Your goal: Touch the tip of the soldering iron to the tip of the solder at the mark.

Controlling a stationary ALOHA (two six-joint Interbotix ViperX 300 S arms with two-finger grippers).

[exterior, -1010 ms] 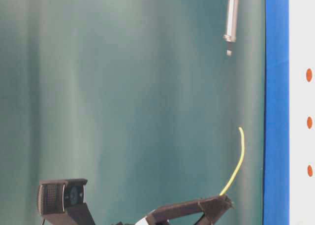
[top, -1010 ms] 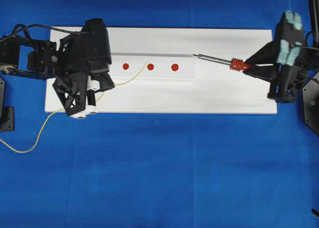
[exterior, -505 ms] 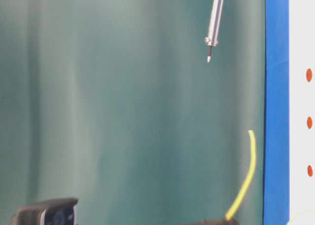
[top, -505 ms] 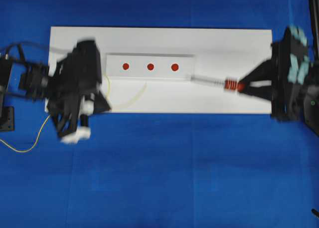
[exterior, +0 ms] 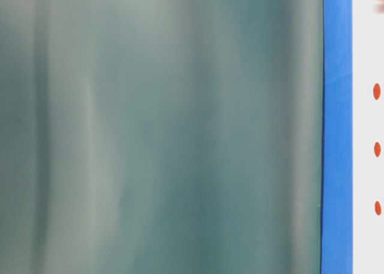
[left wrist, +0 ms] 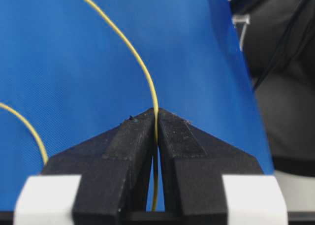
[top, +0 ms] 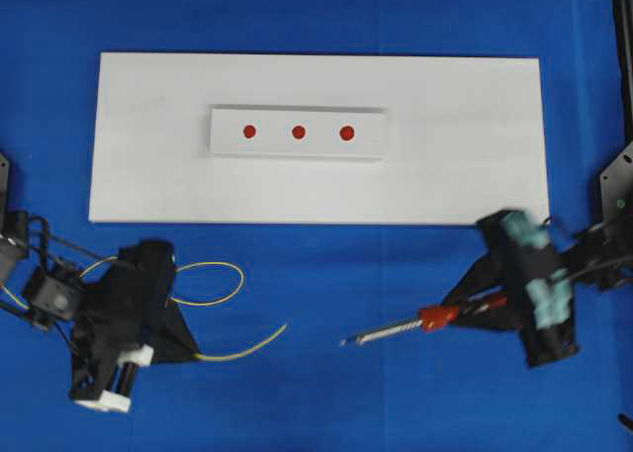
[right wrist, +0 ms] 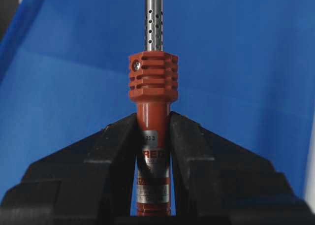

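Both tools (top: 396, 329) gripped, off board (top: 475, 96).

We see a blue desk (top: 326, 274) under a white board (top: 465, 165) bearing three red dots (top: 298, 132). The solder (top: 223, 284) is yellow; the soldering iron (top: 415, 323) has an orange-red ribbed handle and perforated silver shaft. Both grippers are black, the left gripper (left wrist: 156, 131) white-tipped.
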